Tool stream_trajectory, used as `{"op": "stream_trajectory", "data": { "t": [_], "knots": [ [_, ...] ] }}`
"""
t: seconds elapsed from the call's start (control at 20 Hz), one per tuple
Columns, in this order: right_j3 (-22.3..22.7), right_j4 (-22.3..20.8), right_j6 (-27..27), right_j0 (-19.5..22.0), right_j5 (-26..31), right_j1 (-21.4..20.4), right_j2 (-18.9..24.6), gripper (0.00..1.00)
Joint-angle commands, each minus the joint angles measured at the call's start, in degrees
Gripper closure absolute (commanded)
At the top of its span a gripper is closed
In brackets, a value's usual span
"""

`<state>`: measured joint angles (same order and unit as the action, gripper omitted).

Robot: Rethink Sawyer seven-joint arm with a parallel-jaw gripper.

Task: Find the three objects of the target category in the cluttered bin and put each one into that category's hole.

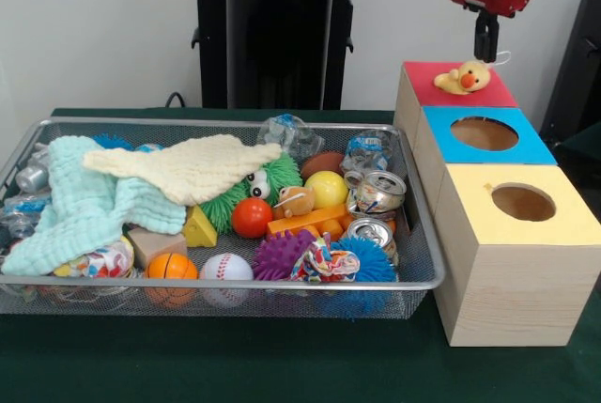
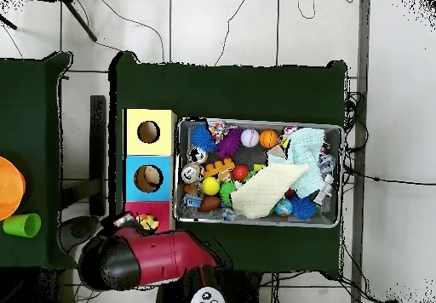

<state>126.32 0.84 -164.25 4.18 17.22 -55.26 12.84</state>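
Green table, cloths [image 1: 178,170] smothering toys in wire bin [image 1: 418,234].

Front camera sits low across the table, close in, facing the pedestal [image 1: 279,32]. Overhead one looks straight down from high up, robot base at bottom. Both catch the mesh bin [image 1: 424,267] [image 2: 260,122] and the wooden boxes [image 1: 512,281] [image 2: 148,168].

A dark green table [image 1: 282,365] carries the wire-mesh bin [image 1: 418,283], heaped with toys and cloths, and just beside it a touching row of three wooden boxes, red-topped [image 1: 410,107], blue-topped [image 1: 427,154] and yellow-topped [image 1: 512,290].
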Motion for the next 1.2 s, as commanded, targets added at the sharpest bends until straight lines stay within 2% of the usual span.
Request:
{"op": "stream_trajectory", "data": {
  "t": [0.05, 0.3, 0.4, 0.55, 0.85, 1.2],
  "knots": [
    [0.00, 0.08, 0.80, 0.85, 2.57, -0.04, 3.68, 1.00],
    [-0.64, -0.56, 0.90, 0.59, 2.41, 0.45, 2.88, 1.00],
    [-0.46, -1.17, -0.07, -0.80, 0.74, 1.12, 1.90, 1.00],
    [1.28, -2.06, -0.56, -0.73, -3.41, 2.13, 2.17, 1.00],
    [1.71, -3.84, -1.24, -2.58, -7.04, 3.85, -0.07, 1.00],
    [-0.29, -6.01, -0.22, -2.95, -7.62, 6.11, -2.79, 1.00]
  ]
}}
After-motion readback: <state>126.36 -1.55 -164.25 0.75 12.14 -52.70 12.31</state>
